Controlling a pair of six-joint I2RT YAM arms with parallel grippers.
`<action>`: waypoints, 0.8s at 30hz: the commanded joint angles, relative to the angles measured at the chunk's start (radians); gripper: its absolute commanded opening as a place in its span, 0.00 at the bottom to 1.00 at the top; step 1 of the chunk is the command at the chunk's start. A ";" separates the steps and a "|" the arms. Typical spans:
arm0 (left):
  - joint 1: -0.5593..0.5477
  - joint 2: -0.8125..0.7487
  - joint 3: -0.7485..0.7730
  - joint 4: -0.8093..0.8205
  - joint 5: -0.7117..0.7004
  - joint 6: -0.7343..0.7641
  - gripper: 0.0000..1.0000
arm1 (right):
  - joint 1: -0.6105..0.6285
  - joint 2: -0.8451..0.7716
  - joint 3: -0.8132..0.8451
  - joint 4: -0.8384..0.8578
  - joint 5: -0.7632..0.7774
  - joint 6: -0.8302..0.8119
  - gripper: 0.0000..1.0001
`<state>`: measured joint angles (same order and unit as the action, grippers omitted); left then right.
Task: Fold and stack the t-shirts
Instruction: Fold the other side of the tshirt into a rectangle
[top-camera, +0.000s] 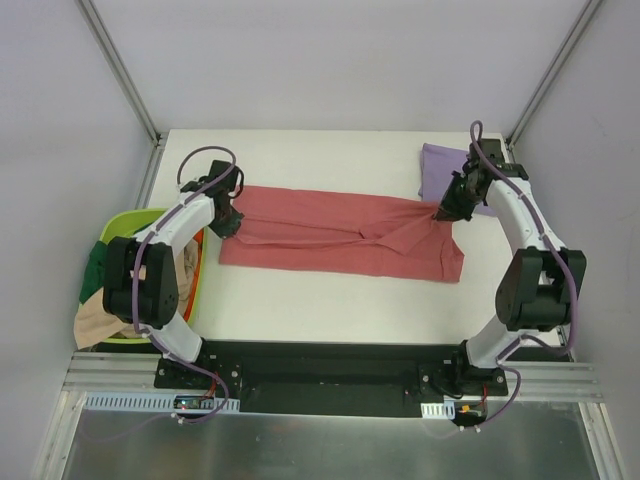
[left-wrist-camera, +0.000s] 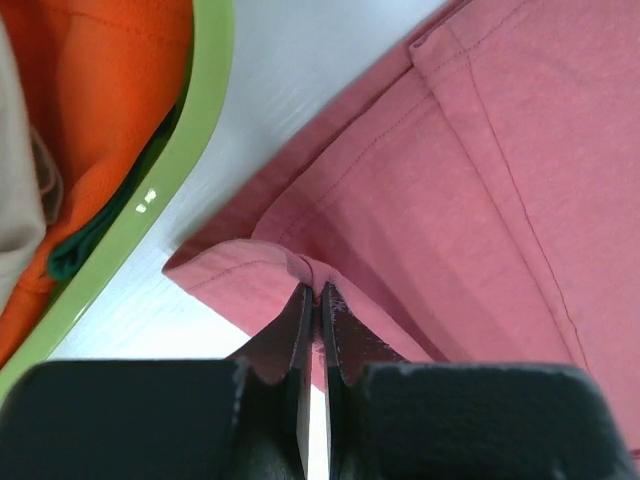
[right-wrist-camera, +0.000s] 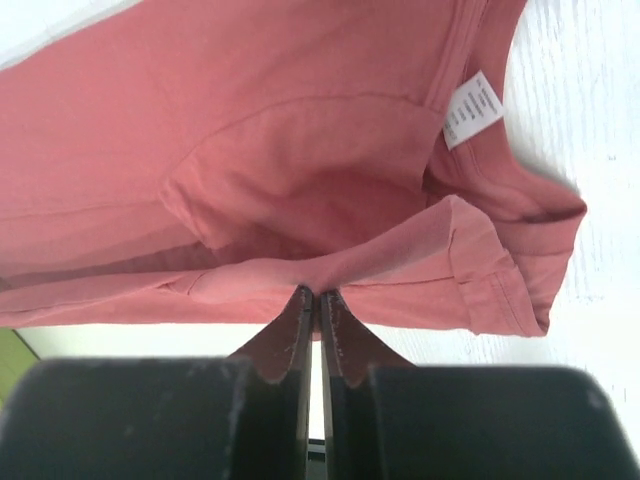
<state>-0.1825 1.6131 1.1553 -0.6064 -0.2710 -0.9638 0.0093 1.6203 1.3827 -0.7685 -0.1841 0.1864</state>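
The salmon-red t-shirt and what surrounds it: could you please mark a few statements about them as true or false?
1. The salmon-red t-shirt lies spread across the table between the two arms. True.
2. The left jaws are shut on its edge. True.
3. The right jaws hang wide open above it. False: they are shut on its fabric.
4. The lavender t-shirt sits in the basket. False: the lavender t-shirt lies at the table's far right corner; the green basket holds other clothes.
5. A white label shows inside its neckline. True.
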 joint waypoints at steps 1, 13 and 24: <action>0.012 0.044 0.067 -0.003 -0.022 0.040 0.00 | -0.005 0.090 0.090 -0.038 0.014 -0.039 0.06; 0.011 0.045 0.159 -0.003 0.047 0.141 0.87 | 0.001 0.251 0.297 0.006 0.052 -0.122 0.63; -0.100 0.048 0.158 0.071 0.321 0.290 0.99 | 0.084 -0.077 -0.171 0.236 -0.075 -0.027 0.96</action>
<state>-0.2558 1.6474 1.2987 -0.5713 -0.1169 -0.7612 0.0505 1.5879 1.3083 -0.6266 -0.1757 0.1070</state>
